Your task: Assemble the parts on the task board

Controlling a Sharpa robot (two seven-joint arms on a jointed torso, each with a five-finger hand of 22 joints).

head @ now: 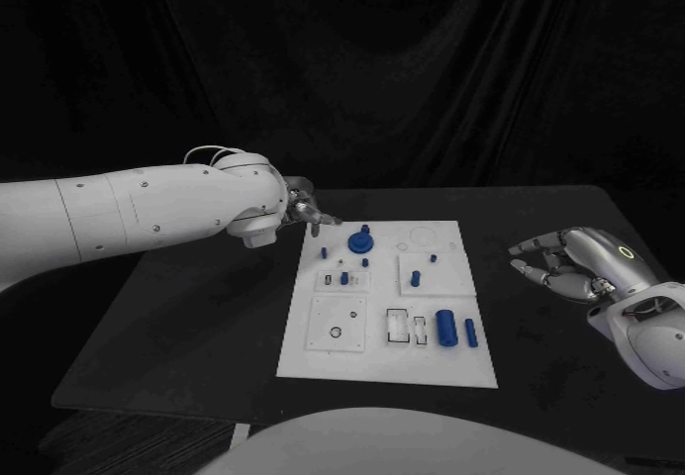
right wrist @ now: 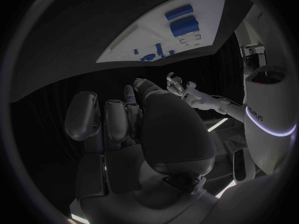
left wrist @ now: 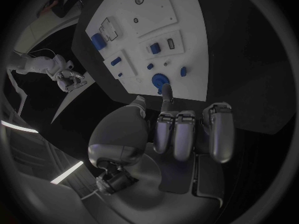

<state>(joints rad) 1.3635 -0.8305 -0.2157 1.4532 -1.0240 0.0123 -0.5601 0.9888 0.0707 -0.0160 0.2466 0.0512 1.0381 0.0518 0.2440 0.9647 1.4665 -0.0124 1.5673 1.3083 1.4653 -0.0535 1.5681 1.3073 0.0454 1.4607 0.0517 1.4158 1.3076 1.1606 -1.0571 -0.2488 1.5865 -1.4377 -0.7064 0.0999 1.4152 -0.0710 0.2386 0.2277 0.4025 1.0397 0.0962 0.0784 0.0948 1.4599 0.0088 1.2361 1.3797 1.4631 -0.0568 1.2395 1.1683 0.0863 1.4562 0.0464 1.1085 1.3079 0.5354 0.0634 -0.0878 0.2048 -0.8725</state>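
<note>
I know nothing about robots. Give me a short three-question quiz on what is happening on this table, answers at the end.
1. True or false: the right robot hand rests on the task board.
2. Which robot hand is nearer the tall round blue part at the board's far edge? A) left B) right
3. Fill in: the two blue cylinders lying side by side are in the board's near ____ corner, as seen in the head view.

Key
1. False: it hovers off the board's right side, holding nothing.
2. A: the left robot hand is just beyond the far left corner, also holding nothing.
3. right
</note>
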